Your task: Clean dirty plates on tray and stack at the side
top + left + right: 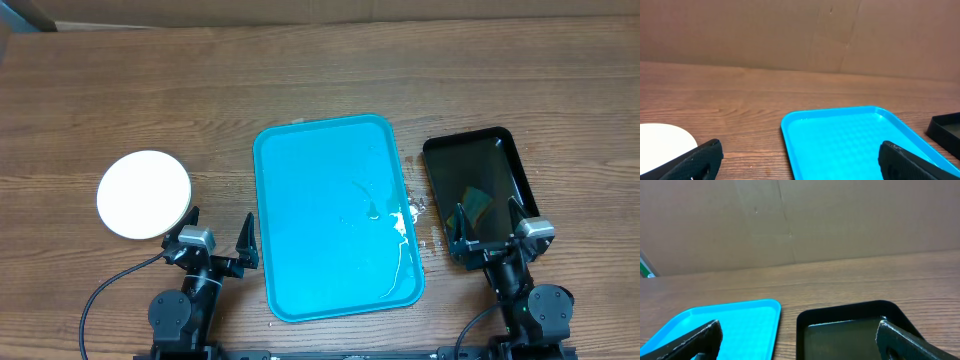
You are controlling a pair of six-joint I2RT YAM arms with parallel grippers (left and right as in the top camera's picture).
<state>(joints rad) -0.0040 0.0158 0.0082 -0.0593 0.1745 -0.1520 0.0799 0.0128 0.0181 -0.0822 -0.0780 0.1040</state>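
Observation:
The blue tray [330, 215] lies in the middle of the table with no plate on it; white streaks and droplets [402, 228] mark its right side. A white plate [144, 194] lies on the table to the left of the tray; I cannot tell whether others lie under it. Its edge shows in the left wrist view [662, 142]. My left gripper [218, 230] is open and empty between the plate and the tray's front left corner [850, 135]. My right gripper [485, 222] is open and empty over the front of the black tray.
A smaller black glossy tray [475, 190] stands right of the blue tray, with a green-yellow sponge [472, 205] in it. It also shows in the right wrist view [850, 325] beside the blue tray [730, 322]. A cardboard wall runs along the back.

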